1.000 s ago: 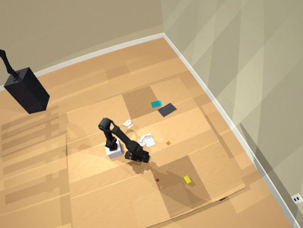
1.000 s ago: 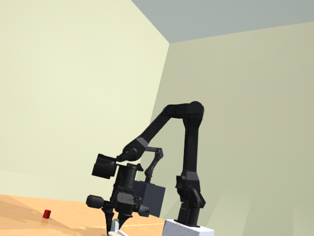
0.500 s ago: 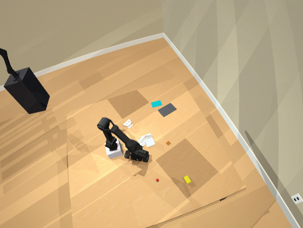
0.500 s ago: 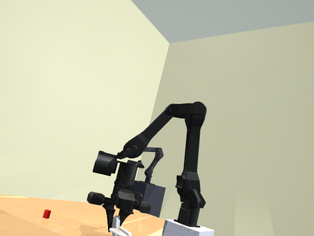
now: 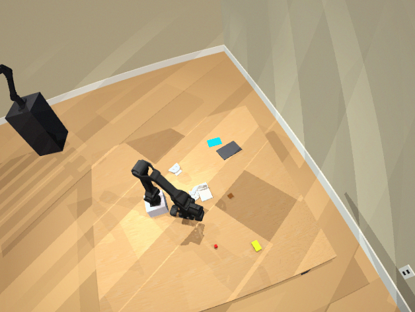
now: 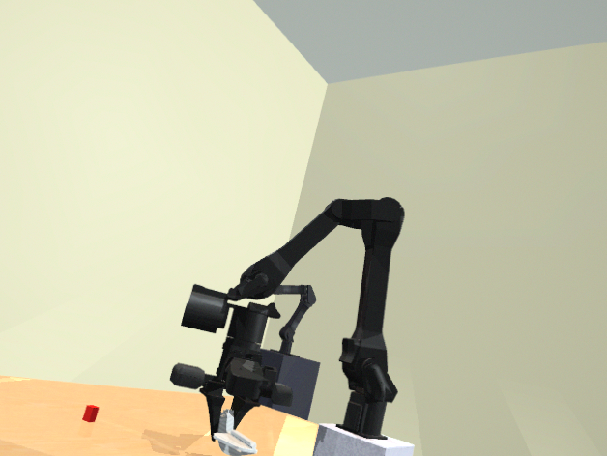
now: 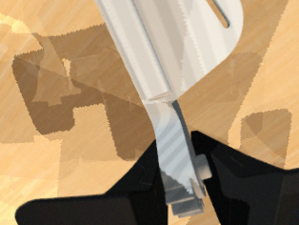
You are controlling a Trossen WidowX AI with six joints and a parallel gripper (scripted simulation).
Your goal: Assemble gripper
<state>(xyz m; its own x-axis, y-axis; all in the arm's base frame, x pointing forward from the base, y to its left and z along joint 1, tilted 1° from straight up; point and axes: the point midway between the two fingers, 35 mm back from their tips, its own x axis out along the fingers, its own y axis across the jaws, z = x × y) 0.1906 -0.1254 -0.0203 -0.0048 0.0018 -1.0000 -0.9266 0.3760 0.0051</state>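
Observation:
My gripper [image 6: 224, 431] [image 7: 177, 139] is shut on a jaw [image 6: 235, 442] [image 7: 205, 43]. The jaw is white with a grey geared end, which sits between the fingertips in the wrist view, a small round stub at its side. It hangs a little above the table, its broad white part reaching away from the fingers. In the top view the arm hides it. There the gripper base [image 5: 205, 194] lies beyond the hand, with a curved white piece [image 5: 193, 193] at its left that looks like the other jaw; its seating is too small to tell. The housing plate [image 5: 174, 168], white with two dark dots, lies apart.
A red block [image 5: 215, 246] [image 6: 90, 413], a yellow block [image 5: 256, 245] and a brown block [image 5: 230, 195] lie on the table [image 5: 134, 268]. A cyan piece [image 5: 214, 142] and a dark slab [image 5: 228, 150] lie farther back. Another arm stands on a black pedestal [image 5: 36, 123].

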